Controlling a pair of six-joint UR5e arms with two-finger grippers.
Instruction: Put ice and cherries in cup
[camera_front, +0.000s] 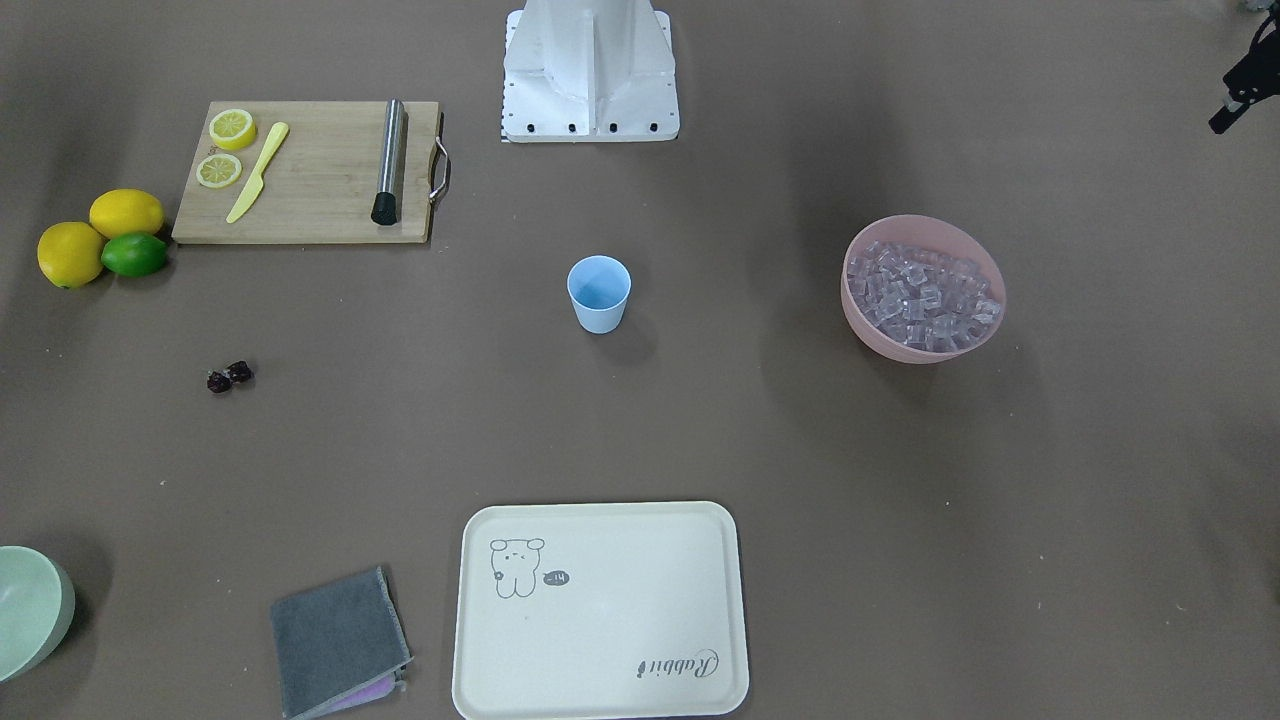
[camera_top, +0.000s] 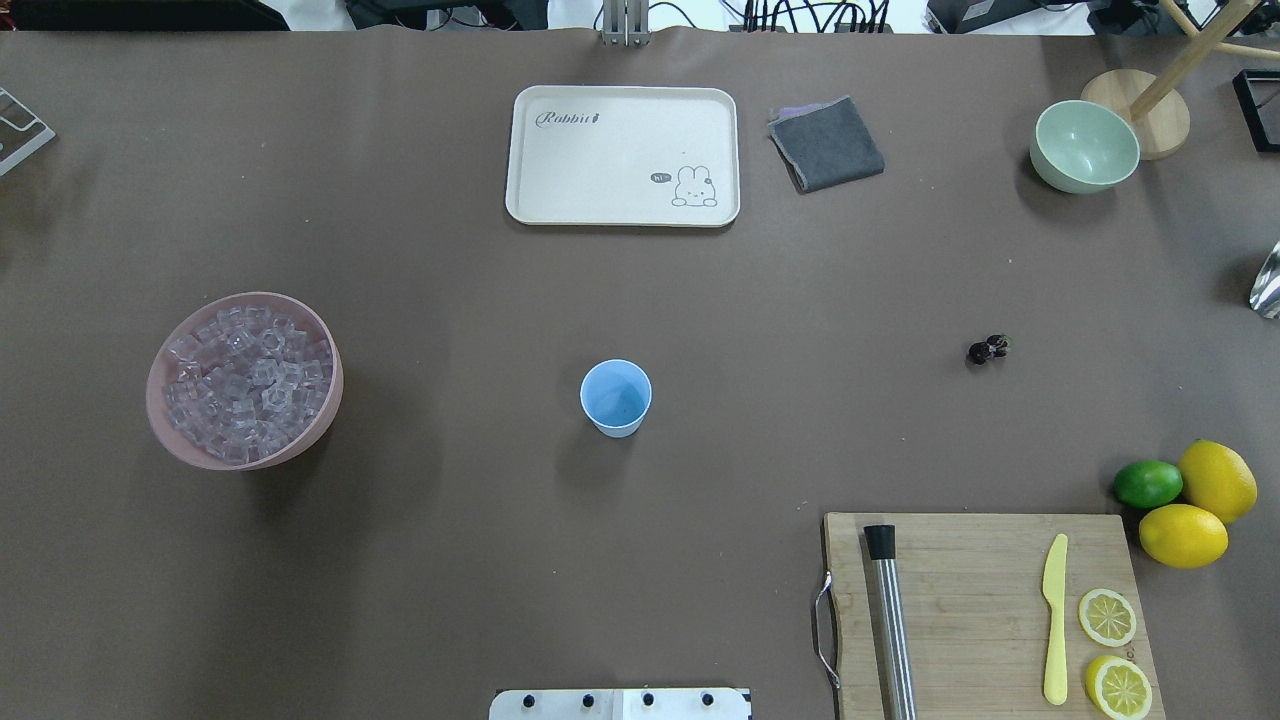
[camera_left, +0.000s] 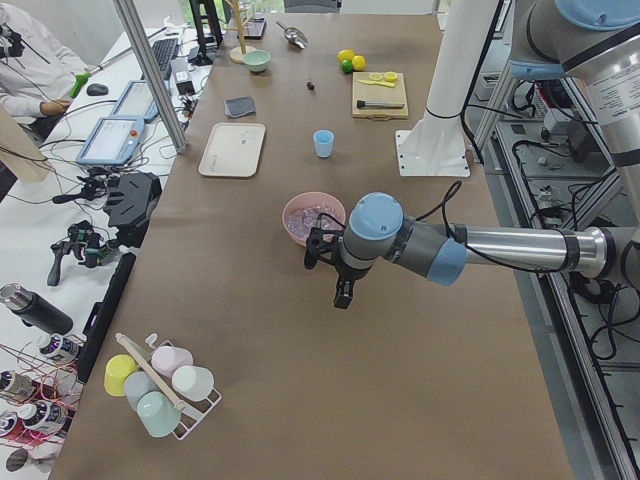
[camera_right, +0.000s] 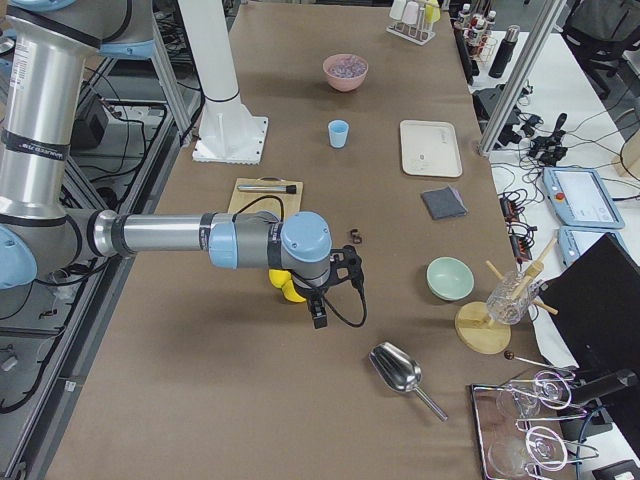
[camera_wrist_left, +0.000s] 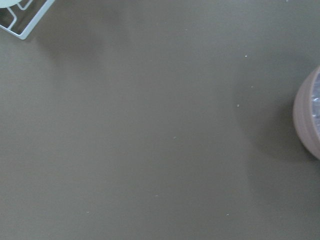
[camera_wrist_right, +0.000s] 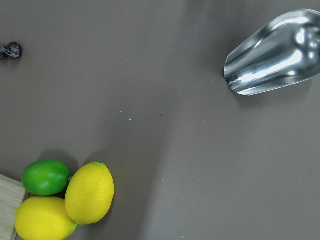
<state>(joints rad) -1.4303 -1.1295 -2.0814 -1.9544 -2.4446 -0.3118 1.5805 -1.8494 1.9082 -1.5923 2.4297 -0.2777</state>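
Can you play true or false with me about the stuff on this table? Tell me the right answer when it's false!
The blue cup is empty. True.
The ice is in the pink bowl. True.
The cherries are inside the cup. False: they lie on the table, away from it.
The lemons sit on the tray. False: the tray is bare; the whole lemons are beside the lime.

The cup (camera_front: 599, 293) is light blue. The ice (camera_front: 922, 297) is clear and glossy, the bowl (camera_front: 900, 348) holding it pink. The cherries (camera_front: 230, 376) are dark red, almost black. 2 lemons (camera_front: 127, 212) are yellow, the lime (camera_front: 134, 254) green. The cream tray (camera_front: 620, 620) bears a line-drawn rabbit. The table (camera_front: 900, 500) is brown.
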